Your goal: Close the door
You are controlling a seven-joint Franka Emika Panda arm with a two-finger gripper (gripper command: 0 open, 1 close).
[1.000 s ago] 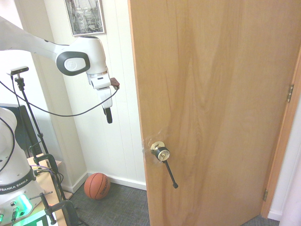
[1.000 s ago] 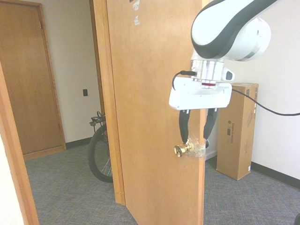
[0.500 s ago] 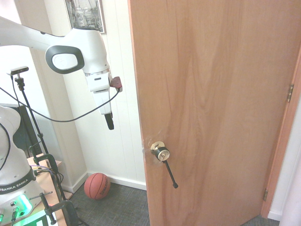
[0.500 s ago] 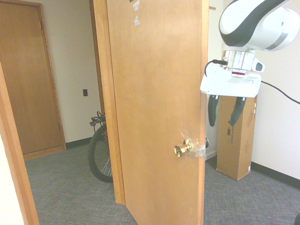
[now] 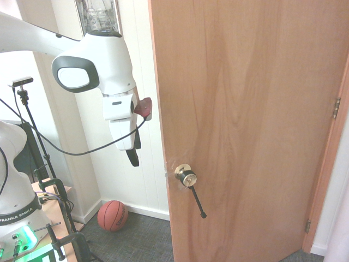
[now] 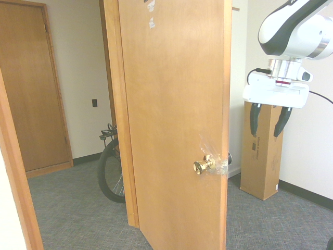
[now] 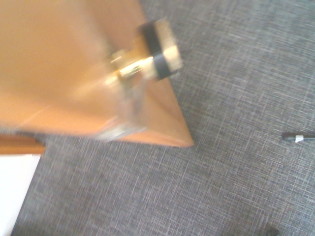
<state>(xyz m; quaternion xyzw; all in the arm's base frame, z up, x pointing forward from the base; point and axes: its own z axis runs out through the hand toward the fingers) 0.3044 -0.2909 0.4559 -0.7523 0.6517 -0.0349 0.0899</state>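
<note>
In the first exterior view, an orange basketball (image 5: 113, 215) rests on the grey carpet floor (image 5: 136, 240) at the foot of the white panelled wall (image 5: 143, 65). Above it hangs the white arm's tool (image 5: 132, 158), pointing down, just beside the free edge of the tall light-brown wood-grain door (image 5: 245, 109) and apart from it. The second exterior view shows its fingers (image 6: 254, 119) spread wide and empty. The door stands ajar, its round brass knob (image 5: 187, 176) carrying a thin black rod (image 5: 198, 203). A tall brown cardboard box (image 6: 259, 156), closed, stands behind the tool.
</note>
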